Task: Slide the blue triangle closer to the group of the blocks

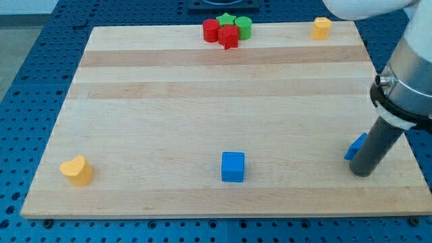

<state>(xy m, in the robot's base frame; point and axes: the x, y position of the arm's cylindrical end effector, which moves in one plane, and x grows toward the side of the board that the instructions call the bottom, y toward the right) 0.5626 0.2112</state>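
Camera view: my tip (363, 173) sits low at the view's right, touching or just beside the blue triangle (356, 146), which the rod half hides. We carry no hand here, only a bare rod, so there is nothing to spread or pinch. The group waits well apart at the view's top: red cylinder (211, 30), red star (229, 38), green star (226, 19), green cylinder (244, 27). We judge the push should run up and leftward, tip kept behind the triangle's far side so it doesn't slip off.

Bright, even light; soft shadows.
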